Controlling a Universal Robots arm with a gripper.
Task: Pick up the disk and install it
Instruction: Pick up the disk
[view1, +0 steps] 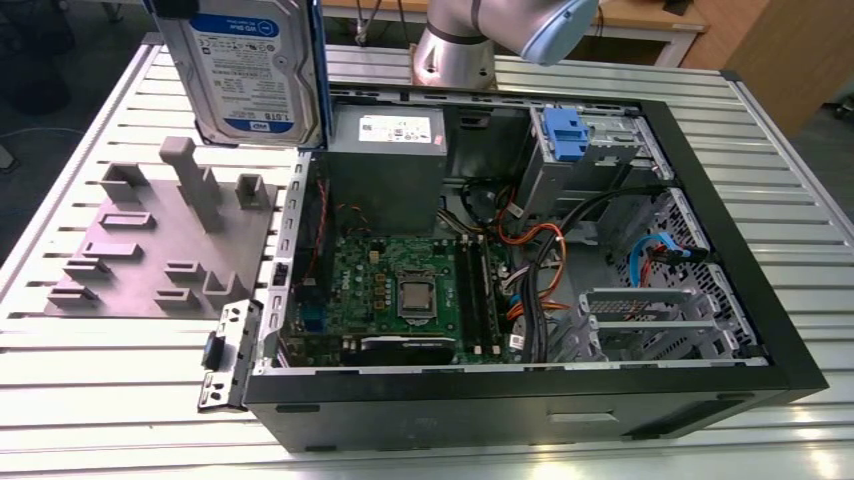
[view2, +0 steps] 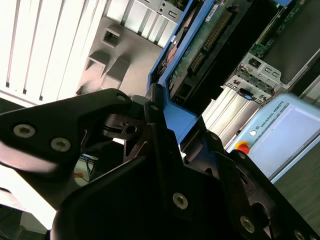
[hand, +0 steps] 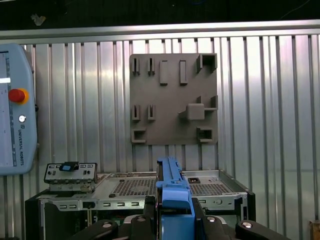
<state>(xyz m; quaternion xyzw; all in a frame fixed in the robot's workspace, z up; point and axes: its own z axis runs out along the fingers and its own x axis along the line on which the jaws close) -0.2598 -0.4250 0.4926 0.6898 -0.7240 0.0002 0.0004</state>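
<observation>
The disk (view1: 247, 70), silver with a white-and-blue label and a blue carrier frame, hangs upright in the air at the exterior view's upper left, above the grey fixture plate (view1: 147, 250) and beside the open computer case (view1: 747, 250). In the first wrist view its blue carrier edge (hand: 172, 192) stands between the black fingers of my gripper (hand: 172, 217), which is shut on it. In the second wrist view the gripper (view2: 160, 125) clamps the blue carrier, and the disk's narrow connector end faces the camera.
Inside the case are a grey power supply (view1: 387, 150), a motherboard (view1: 400, 290), cables and a drive bay with a blue latch (view1: 567, 135). The arm's base (view1: 454, 50) stands behind the case. A teach pendant (hand: 15, 110) lies on the slatted metal table (view1: 80, 400).
</observation>
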